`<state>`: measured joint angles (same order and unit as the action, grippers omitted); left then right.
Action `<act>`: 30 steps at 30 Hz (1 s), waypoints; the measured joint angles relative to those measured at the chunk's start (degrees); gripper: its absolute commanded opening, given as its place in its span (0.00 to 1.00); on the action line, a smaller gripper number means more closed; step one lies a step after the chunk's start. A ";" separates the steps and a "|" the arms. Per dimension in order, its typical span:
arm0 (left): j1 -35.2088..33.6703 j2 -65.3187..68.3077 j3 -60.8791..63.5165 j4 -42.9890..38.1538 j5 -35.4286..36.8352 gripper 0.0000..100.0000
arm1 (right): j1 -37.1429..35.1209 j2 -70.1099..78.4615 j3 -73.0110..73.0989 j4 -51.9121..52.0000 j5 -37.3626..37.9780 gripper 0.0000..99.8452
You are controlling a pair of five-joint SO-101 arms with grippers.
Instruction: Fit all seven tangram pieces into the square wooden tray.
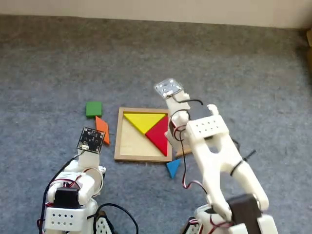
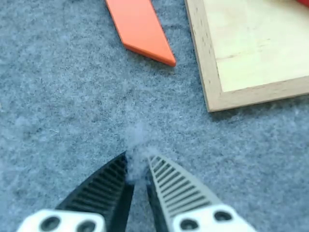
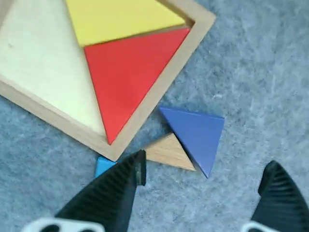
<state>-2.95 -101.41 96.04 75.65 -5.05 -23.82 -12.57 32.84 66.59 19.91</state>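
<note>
The square wooden tray (image 1: 118, 146) lies mid-carpet with a yellow triangle (image 1: 142, 121) and a red triangle (image 1: 160, 134) inside it. A green square (image 1: 93, 108) and an orange parallelogram (image 1: 102, 129) lie left of the tray. A light blue triangle (image 1: 173, 168) lies off the tray's near right corner. In the right wrist view my right gripper (image 3: 205, 176) is open above a dark blue triangle (image 3: 195, 133) and a plain wooden triangle (image 3: 169, 152) beside the tray rim (image 3: 159, 96). My left gripper (image 2: 138, 169) is shut and empty, low over the carpet near the orange parallelogram (image 2: 140, 29) and a tray corner (image 2: 212, 72).
Grey carpet spreads all round the tray. The right arm (image 1: 214, 146) stretches over the tray's right edge and hides the pieces under it in the high view. The left arm (image 1: 80, 180) stands at the near left.
</note>
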 measured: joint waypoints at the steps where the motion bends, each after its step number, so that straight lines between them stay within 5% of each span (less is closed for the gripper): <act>1: 0.00 0.00 0.00 0.00 0.00 0.01 | 0.00 1.41 0.00 0.00 0.53 0.36; 8: 0.00 0.00 0.00 0.00 0.00 0.01 | 0.00 3.69 0.00 0.00 0.53 0.36; 19: 0.00 0.00 0.00 0.00 0.00 0.01 | 0.00 3.60 0.00 1.05 -26.20 0.35; 30: 0.00 0.00 0.00 0.00 0.00 0.01 | 0.00 14.86 0.00 -5.10 -27.69 0.35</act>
<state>-2.95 -101.41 96.04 75.65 -5.05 -23.82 2.29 32.84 61.49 -7.78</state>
